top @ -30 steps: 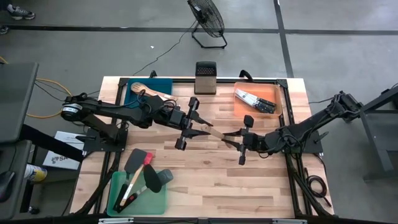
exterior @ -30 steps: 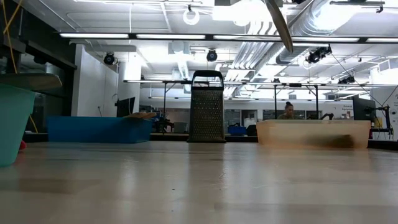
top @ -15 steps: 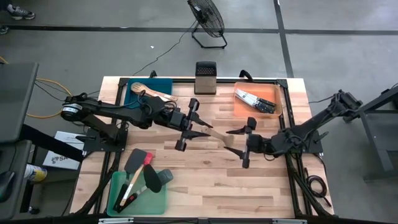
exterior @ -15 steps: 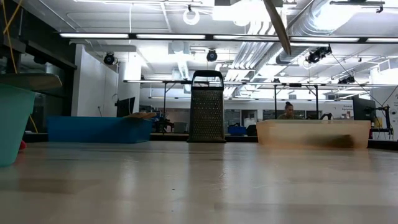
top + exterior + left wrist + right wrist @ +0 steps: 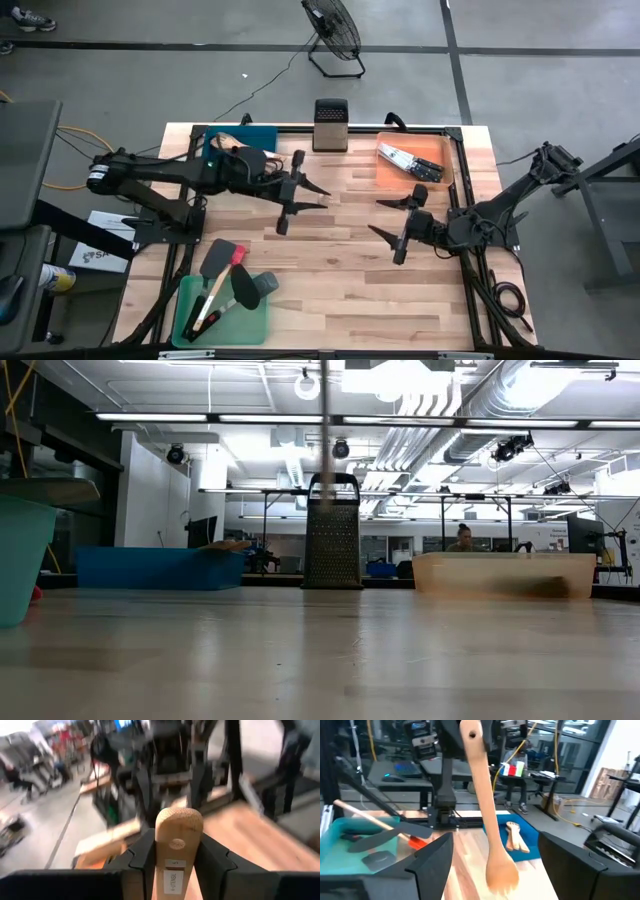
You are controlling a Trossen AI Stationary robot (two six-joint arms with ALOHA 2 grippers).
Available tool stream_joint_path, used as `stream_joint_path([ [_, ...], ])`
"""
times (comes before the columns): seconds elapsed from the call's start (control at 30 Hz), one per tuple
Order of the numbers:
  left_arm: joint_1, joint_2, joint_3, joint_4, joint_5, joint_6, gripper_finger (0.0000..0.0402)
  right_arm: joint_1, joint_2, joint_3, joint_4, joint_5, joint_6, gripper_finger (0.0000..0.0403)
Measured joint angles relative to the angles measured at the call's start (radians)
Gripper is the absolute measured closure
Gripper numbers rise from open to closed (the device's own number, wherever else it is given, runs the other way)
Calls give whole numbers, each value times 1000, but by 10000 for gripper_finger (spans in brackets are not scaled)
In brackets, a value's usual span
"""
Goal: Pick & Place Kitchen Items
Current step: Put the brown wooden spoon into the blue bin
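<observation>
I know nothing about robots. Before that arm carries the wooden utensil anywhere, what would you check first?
1. Grip: ok. The left gripper is shut on the wooden utensil near its handle end.
2. Other arm is clear: ok. The right gripper is open, empty and apart from the utensil.
3. Height: ok. The utensil hangs well above the table.
4. Room in the blue tray: ok. Part of it is bare.
5. Box grater: ok. It stands apart from the tray.

Wooden table [image 5: 330, 290] — 3 trays: blue [image 5: 262, 136], orange [image 5: 443, 182], green [image 5: 250, 322] — plus grater [image 5: 329, 124].
</observation>
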Motion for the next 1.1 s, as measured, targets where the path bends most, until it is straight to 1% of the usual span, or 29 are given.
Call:
stream_joint_path([
  [0.13, 0, -6, 78, -228, -87, 77, 304, -11, 0, 0, -11, 19, 4, 120],
  [0.23, 0, -6, 124, -379, -193, 118, 304, -19, 0, 0, -23, 16, 10, 120],
  [0.37, 1, -7, 133, -526, -363, 182, 304, -34, 0, 0, -69, 10, 39, 120],
  [0.4, 6, -7, 133, -561, -392, 196, 304, -39, 0, 0, -78, 12, 56, 120],
  [0.47, 32, -7, 133, -625, -413, 210, 304, -54, 0, 0, -92, 15, 93, 120],
  [0.53, 72, -7, 133, -686, -400, 205, 304, -71, 0, 0, -113, 11, 127, 120],
  [0.67, 199, -6, 133, -766, -347, 206, 304, -111, 0, 0, -163, -2, 172, 120],
  [0.73, 276, -6, 133, -803, -290, 236, 304, -133, 1, 0, -179, -22, 179, 120],
  [0.9, 468, -6, 132, -865, -109, 330, 304, -185, 1, 0, -187, -99, 182, 120],
  [1.0, 565, -6, 115, -862, -44, 363, 304, -215, 1, 0, -187, -138, 175, 120],
  [1.1, 645, -6, 90, -863, 0, 403, 304, -243, 1, 0, -191, -171, 173, 120],
])
